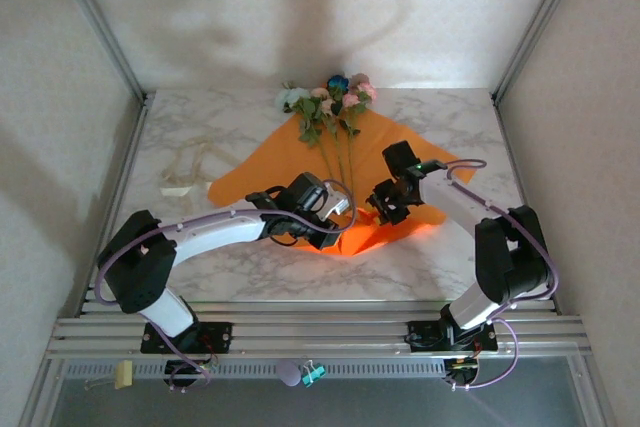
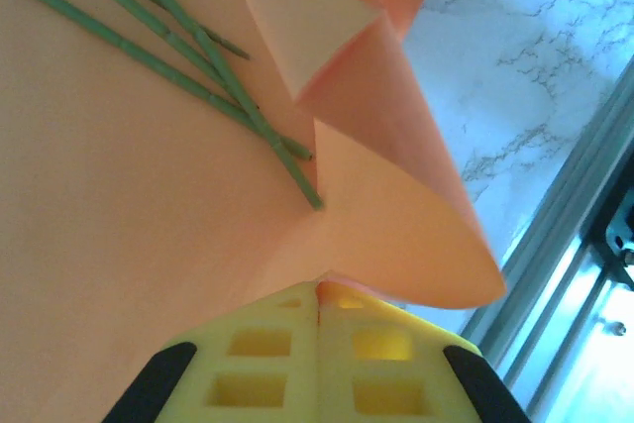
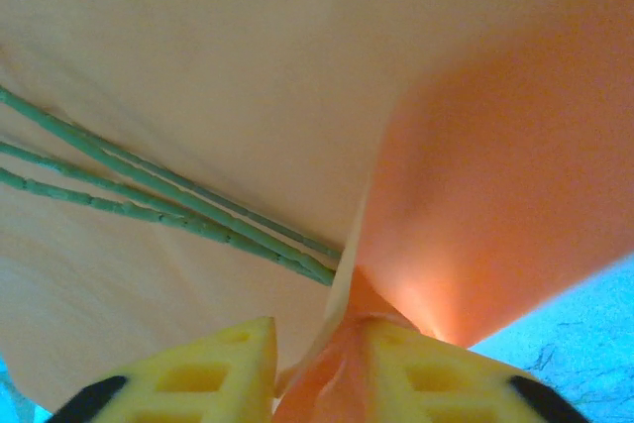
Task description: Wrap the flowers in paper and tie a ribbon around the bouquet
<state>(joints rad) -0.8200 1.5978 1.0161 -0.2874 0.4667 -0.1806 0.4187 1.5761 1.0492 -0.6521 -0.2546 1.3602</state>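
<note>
The orange paper [image 1: 392, 143] lies spread on the marble table, its near edge lifted into a fold between the two grippers. The flowers [image 1: 330, 99] lie on it, blooms at the far edge and green stems [image 2: 198, 64] [image 3: 178, 207] running toward me. My left gripper [image 1: 336, 217] [image 2: 319, 289] is shut on the paper [image 2: 119, 205], pinching its near edge at the fingertips. My right gripper [image 1: 378, 209] [image 3: 322, 329] has its jaws parted, and a bunched fold of the paper [image 3: 248, 47] sits between them against the right finger. The cream ribbon [image 1: 190, 171] lies loose at the left.
The marble table [image 1: 220, 267] is enclosed by white walls at the left, right and back. An aluminium rail [image 1: 320, 332] runs along the near edge, also seen as the rail [image 2: 584, 215] in the left wrist view. Small clips [image 1: 300, 374] lie below the rail.
</note>
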